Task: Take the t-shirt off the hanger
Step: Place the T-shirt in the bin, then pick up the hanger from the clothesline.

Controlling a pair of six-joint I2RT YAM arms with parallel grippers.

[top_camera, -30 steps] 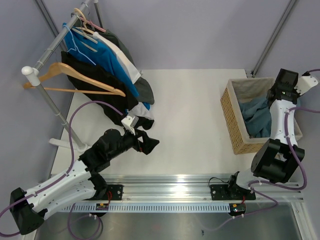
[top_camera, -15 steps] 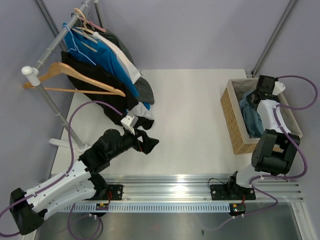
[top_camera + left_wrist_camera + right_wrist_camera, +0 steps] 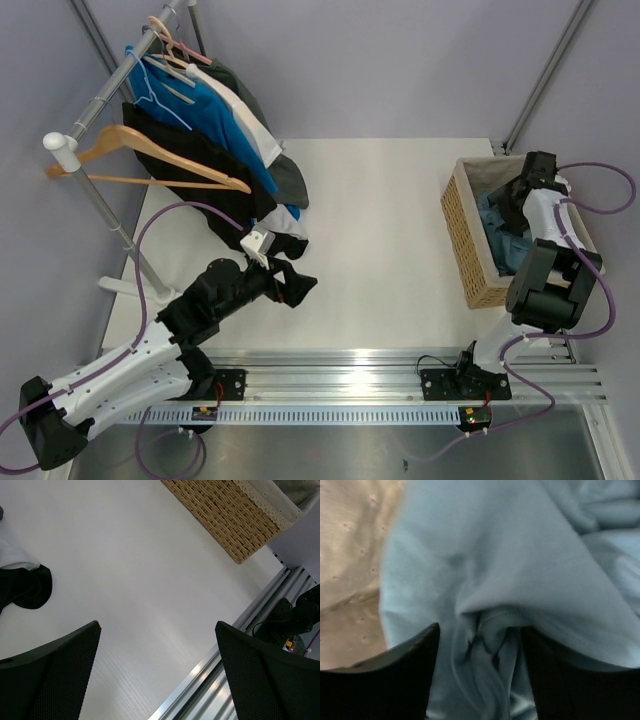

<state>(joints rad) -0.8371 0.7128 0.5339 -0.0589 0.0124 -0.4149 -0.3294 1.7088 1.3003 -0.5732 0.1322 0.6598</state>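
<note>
T-shirt fabric, pale blue-grey, lies bunched between the fingers of the right gripper. The jaws stand well apart, one on either side of the fold and not pressing it, so the cloth looks let go rather than held. The close view is soft, so I cannot rule out a light touch on one side. Around the gripper is the cream lining of the wicker basket, and the shirt rests in a heap inside it at the right end of the table.

A second ago the right arm was reared up at the basket's far corner. It has since swung in and dipped its wrist over the shirt, and the jaws have parted. I judge that the drop-off is being completed and this garment's removal is all but done.

The left gripper has not moved. It hangs spread to its widest over bare table with nothing between the fingers, just beside the hem of the black garment that trails from the rail. A wooden hanger sits at the rail's near end and seems bare, while the blue shirt further along remains hung.
</note>
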